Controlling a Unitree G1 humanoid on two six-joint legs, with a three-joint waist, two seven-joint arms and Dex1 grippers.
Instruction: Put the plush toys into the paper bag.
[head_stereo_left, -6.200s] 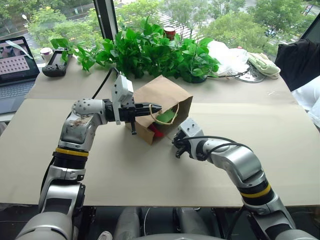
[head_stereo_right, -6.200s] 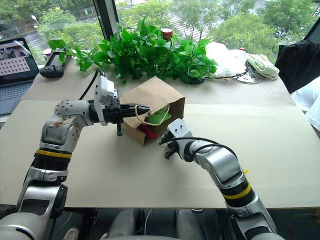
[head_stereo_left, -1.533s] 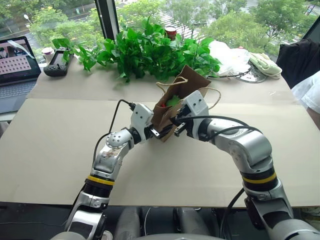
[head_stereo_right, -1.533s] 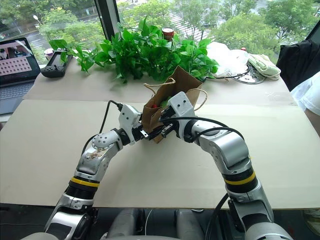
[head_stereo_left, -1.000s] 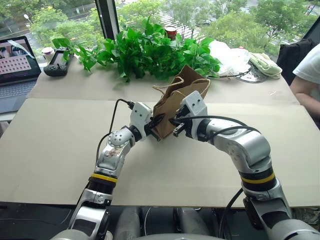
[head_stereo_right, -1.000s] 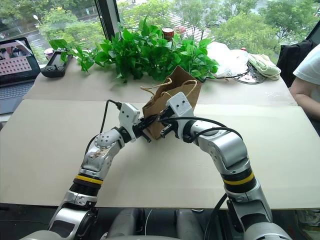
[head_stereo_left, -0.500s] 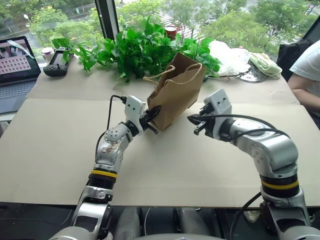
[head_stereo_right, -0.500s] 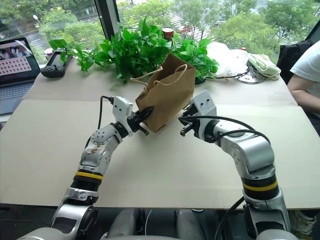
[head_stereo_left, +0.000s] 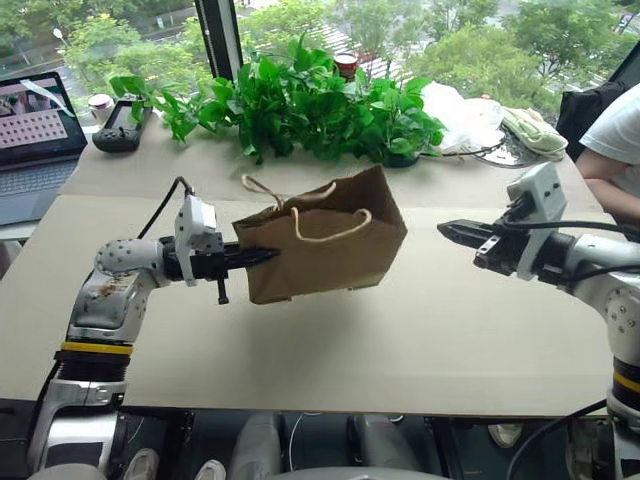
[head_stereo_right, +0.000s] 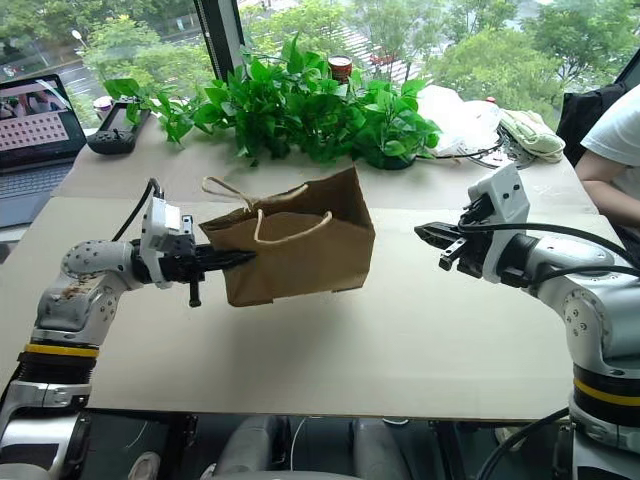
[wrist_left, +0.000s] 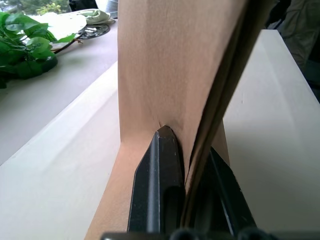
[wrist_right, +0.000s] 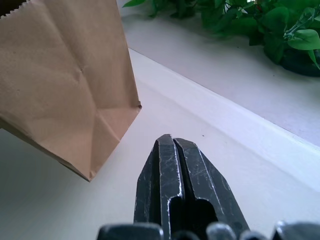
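Plain brown kraft paper bag (head_stereo_left: 325, 243), unprinted, with thin tan twine handles (head_stereo_left: 325, 232). Black fingers (wrist_right: 172, 185) on both arms; silver-grey arm shells with a yellow-and-black band (head_stereo_left: 93, 348). Pale beige bench (head_stereo_left: 420, 340), no pattern. Dark and mid-green leaves on the potted plant (head_stereo_left: 320, 100). White plastic bag (head_stereo_left: 455, 110) behind. Laptop (head_stereo_left: 38, 105) screen showing a pinkish grid.

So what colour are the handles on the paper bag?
Tan twine loops on the brown paper bag, clearest in the left eye view.
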